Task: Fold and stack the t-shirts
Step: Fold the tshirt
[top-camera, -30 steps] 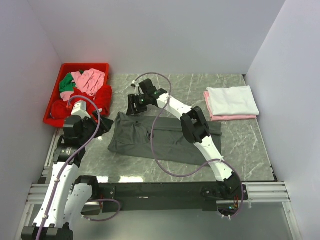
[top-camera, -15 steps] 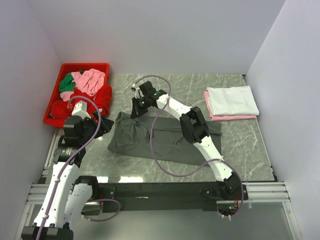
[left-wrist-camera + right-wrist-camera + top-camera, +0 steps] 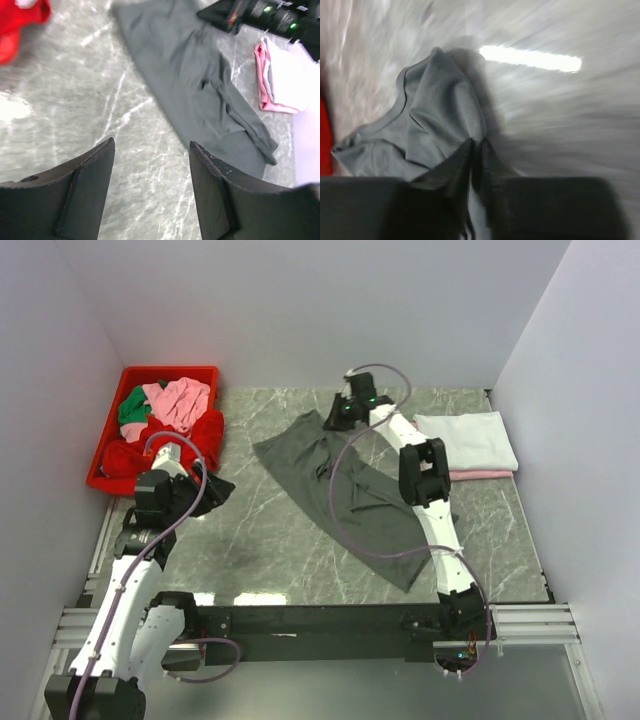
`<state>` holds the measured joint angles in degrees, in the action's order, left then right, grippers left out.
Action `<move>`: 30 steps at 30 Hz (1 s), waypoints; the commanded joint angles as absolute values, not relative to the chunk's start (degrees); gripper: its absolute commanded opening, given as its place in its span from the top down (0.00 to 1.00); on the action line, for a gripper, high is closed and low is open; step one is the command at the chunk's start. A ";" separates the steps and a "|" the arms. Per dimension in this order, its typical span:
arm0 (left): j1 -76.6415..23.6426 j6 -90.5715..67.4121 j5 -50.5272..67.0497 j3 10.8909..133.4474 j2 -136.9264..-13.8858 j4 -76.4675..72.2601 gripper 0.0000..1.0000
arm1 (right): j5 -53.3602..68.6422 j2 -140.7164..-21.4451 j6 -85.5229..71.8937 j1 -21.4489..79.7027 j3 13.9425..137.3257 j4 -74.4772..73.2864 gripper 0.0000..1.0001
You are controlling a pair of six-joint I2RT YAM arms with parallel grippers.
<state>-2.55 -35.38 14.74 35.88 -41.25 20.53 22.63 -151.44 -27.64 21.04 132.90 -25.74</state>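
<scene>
The red bin [image 3: 160, 374] sits at the far left corner of the worktop [image 3: 250, 550]. It is heaped with loose cloth: a green shirt [image 3: 132, 406] at its left, a pink shirt [image 3: 181, 400] toward the back, and a red shirt [image 3: 203, 434] that fills the near part and bulges over the right rim.

Near the far right corner, a folded white shirt [image 3: 465, 440] rests on a folded pink one [image 3: 472, 475], whose edge shows at the near and left sides.

The grey shirt [image 3: 345, 485] lies rumpled and unfolded across the middle of the worktop, running on a slant from the far centre to the near right. The right gripper [image 3: 340, 416] is at its far end, and the right wrist view shows its fingers pressed together with a fold of grey cloth pinched between them. The left gripper [image 3: 151, 145] hangs over bare worktop just beside the bin's near right corner, its fingers apart and holding nothing.

The worktop is grey stone-patterned with pale veins. Plain pale walls [image 3: 350, 310] close it in at the left, back and right.
</scene>
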 commanded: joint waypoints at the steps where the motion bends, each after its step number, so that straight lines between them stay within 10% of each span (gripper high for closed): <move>1: -2.46 -39.19 19.51 33.32 -43.15 12.42 0.33 | 19.15 -146.69 -26.91 18.73 137.71 -23.47 0.77; 10: -4.39 -47.37 22.17 38.30 -69.49 -1.58 0.32 | 36.10 -132.30 -7.85 13.36 128.11 -22.67 0.05; 22: -13.01 -52.82 2.56 68.09 -108.18 7.70 0.43 | 14.96 -77.90 13.55 15.21 62.38 3.74 0.00; 30: -12.57 -49.58 -1.39 81.10 -120.04 15.02 0.66 | 37.17 -67.79 20.12 11.07 57.75 -13.71 0.14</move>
<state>-12.95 -51.53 2.68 76.82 -116.75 10.20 30.41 -72.14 16.51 10.98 60.75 -10.26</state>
